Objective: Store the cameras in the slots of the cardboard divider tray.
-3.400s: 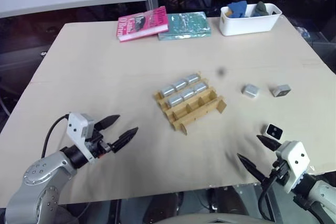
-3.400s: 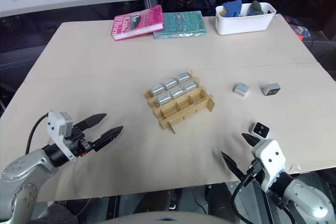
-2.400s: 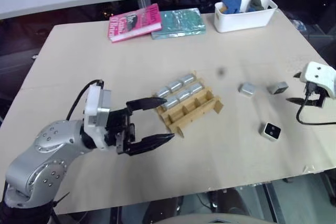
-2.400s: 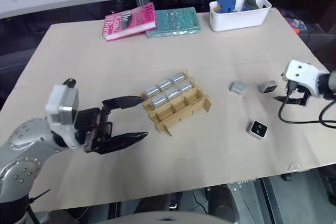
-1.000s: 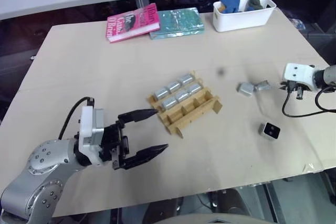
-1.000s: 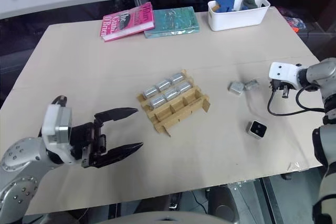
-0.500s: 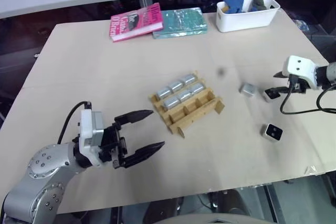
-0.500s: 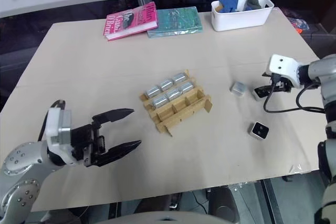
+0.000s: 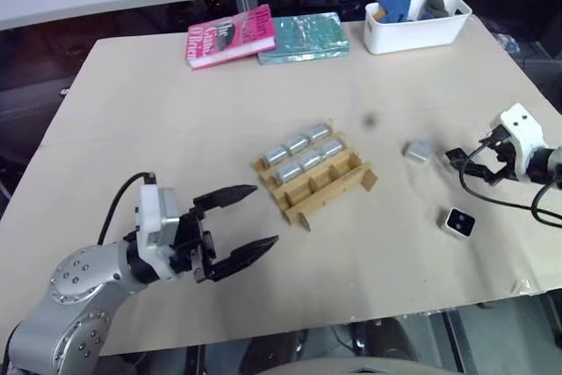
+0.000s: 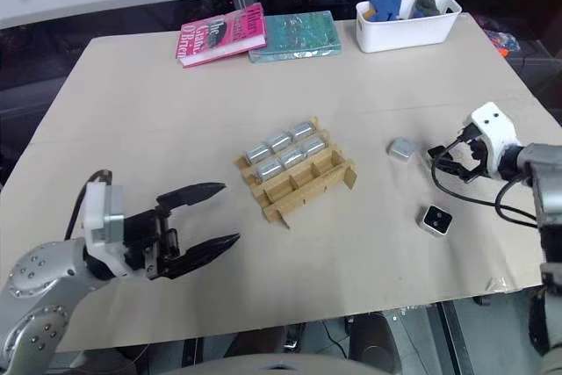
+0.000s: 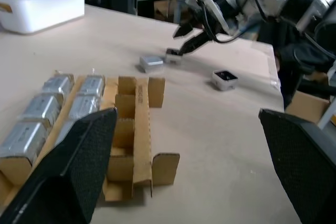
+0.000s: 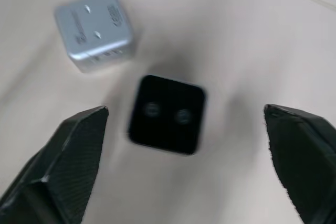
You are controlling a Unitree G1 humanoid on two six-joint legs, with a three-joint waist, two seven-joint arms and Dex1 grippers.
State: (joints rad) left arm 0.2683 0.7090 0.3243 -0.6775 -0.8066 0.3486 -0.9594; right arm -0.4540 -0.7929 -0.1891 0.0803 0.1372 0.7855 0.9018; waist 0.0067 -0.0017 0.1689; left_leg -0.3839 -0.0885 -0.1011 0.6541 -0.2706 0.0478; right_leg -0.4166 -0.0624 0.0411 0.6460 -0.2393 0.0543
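Right pincer [image 10: 446, 160] is gaping wide, empty, straddling a black-faced camera [image 12: 167, 115] near the counter's right edge; closing off-centre risks knocking it into the neighbouring camera [image 12: 96, 29]. Left pincer [image 9: 243, 227] is idling open.

Two black textured fingers [image 12: 58, 166] of the right gripper [image 12: 184, 166] stand wide apart, one at each lower corner, with nothing between them. Beyond the gap, a small square camera with rounded corners [image 12: 166, 114] lies on the pale beige bench [image 12: 252, 35], its black face up, showing two faint round marks side by side. Just beside it, not touching, sits a silver-grey metallic camera block with rounded edges [image 12: 96, 29], slightly turned, its top face bearing small pale markings. Both are somewhat blurred.
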